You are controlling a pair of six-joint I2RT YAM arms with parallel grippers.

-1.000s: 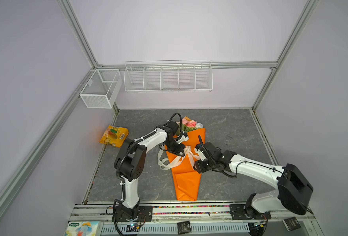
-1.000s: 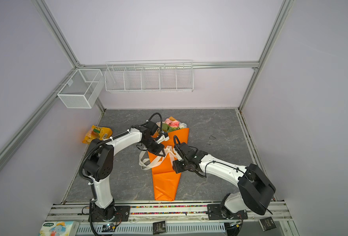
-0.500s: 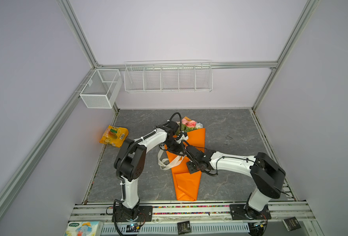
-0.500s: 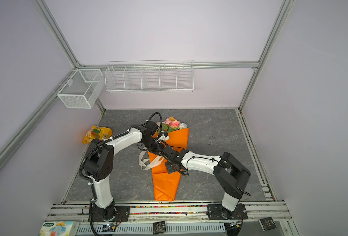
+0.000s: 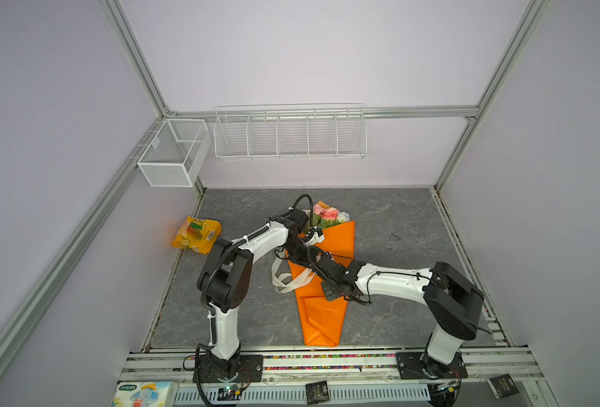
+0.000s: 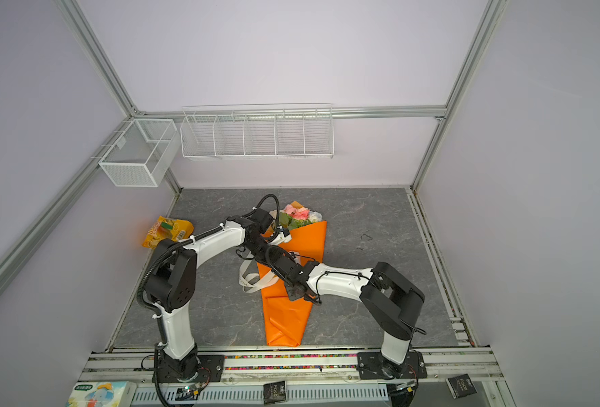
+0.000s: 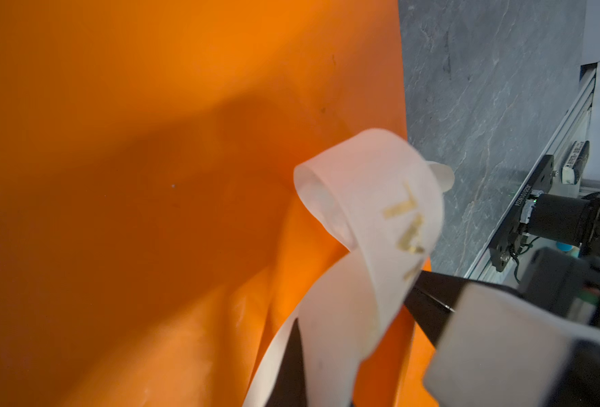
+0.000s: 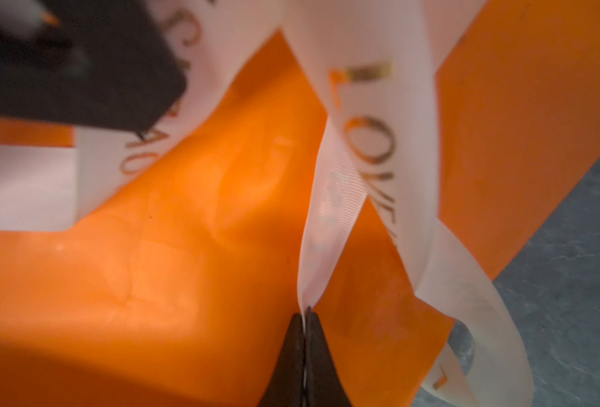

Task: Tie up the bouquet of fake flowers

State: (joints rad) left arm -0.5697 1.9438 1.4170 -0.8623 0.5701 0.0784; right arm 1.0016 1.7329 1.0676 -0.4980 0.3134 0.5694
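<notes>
Bouquet of fake flowers lies flat in the middle of both top views, on the grey table with a stone pattern. It is one bunch: pink, cream and white blossoms with green leaves at the upper end. They are wrapped in one smooth orange paper, folded into a long cone with its point toward the lower edge.

One cream ribbon, matte, finely ribbed and printed with gold letters, crosses the cone near its middle and makes loose loops at the left of it. Two grippers meet there. The right gripper is fully closed and pinches a fold of the ribbon between its thin black tips. The left gripper is closed too, with the ribbon coming out at its tip.

At the middle left lies one glossy yellow snack bag. Two white baskets hang on the walls: a mesh box at the upper left and a long wire rack at the upper centre.
</notes>
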